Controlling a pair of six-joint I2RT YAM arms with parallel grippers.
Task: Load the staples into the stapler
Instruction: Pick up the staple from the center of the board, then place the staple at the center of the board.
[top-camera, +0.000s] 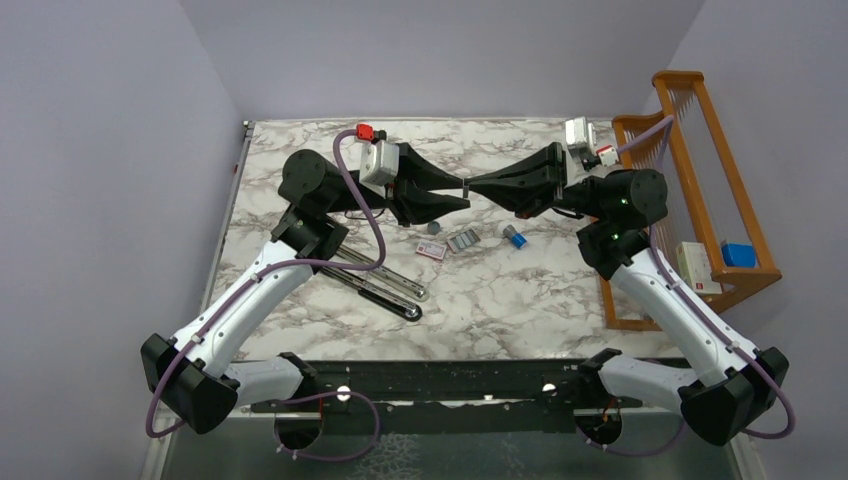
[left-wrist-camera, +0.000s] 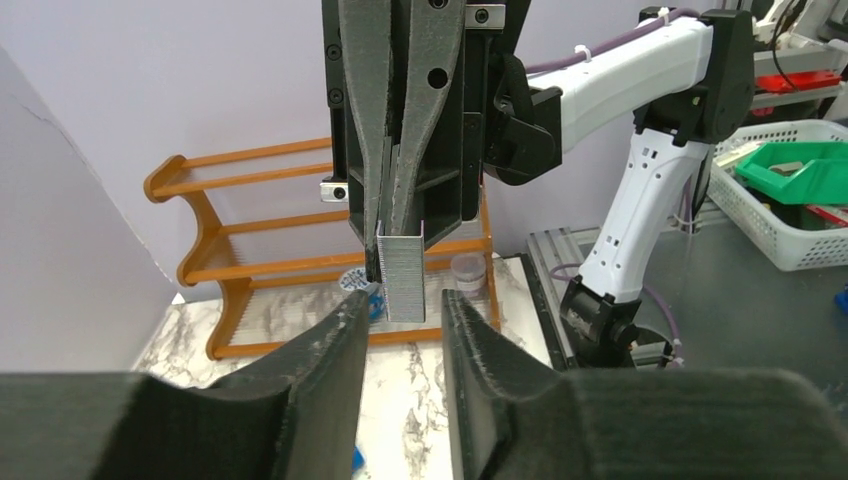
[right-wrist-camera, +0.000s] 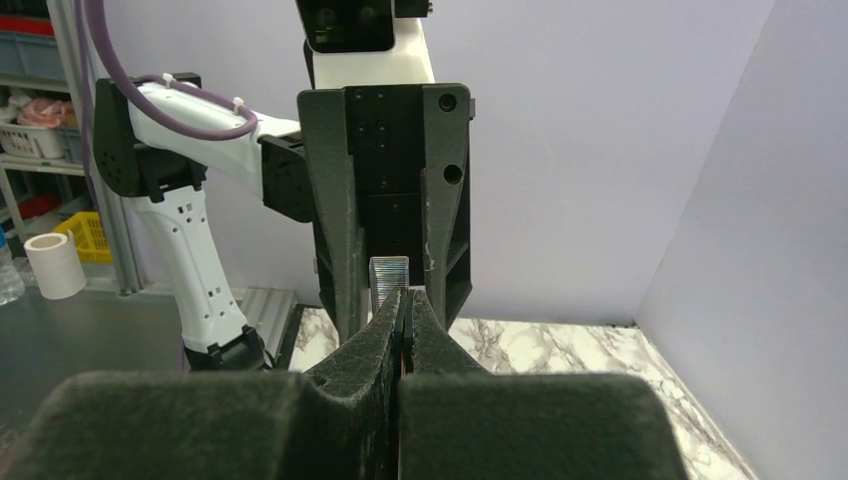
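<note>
Your right end effector (right-wrist-camera: 404, 305) is clenched on one end of the staple strip (left-wrist-camera: 404, 280), holding it in mid-air over the far middle of the counter (top-camera: 520, 300). Your left end effector (left-wrist-camera: 400, 322) faces it with jaws apart, straddling the strip's free end (a gap shows on each side). The stapler (top-camera: 385, 285) lies splayed on the counter, near-left of them. Spare staples (top-camera: 461, 241) lie on the counter just near of the two tips.
</note>
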